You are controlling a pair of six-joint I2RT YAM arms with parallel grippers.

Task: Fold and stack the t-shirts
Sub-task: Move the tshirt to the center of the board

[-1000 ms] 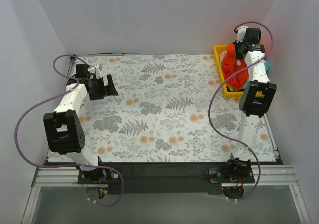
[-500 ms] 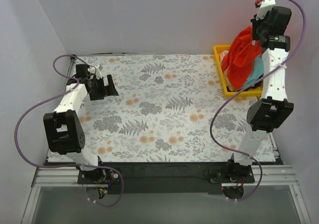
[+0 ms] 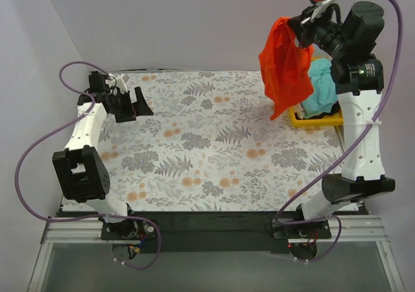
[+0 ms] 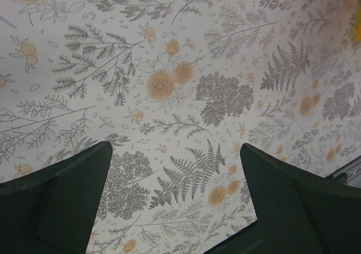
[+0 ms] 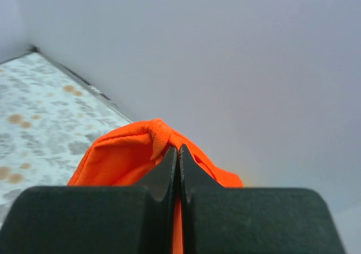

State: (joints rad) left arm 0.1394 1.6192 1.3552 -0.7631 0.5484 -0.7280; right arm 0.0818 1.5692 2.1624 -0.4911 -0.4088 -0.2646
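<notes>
Two t-shirts are logged: the orange-red t-shirt (image 3: 285, 68), pinched in the closed right fingers (image 5: 166, 175), is now lifted out of the yellow bin (image 3: 316, 121) above the counter (image 3: 214, 149), the teal t-shirt (image 3: 322, 87) is left inside, and the left fingers (image 4: 62, 197) are held open, so spreading is judged next.

The left arm (image 3: 89, 128) and right arm (image 3: 362, 131) are white shells with chunky black joints, each trailing a purple cable (image 3: 17, 172). The left gripper (image 4: 175, 147) has matte black fingers (image 4: 287, 203).

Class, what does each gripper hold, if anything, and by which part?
The right gripper pinches a bunched fold at the top of the hanging orange-red t-shirt. The left gripper, fingers open, holds nothing.
</notes>
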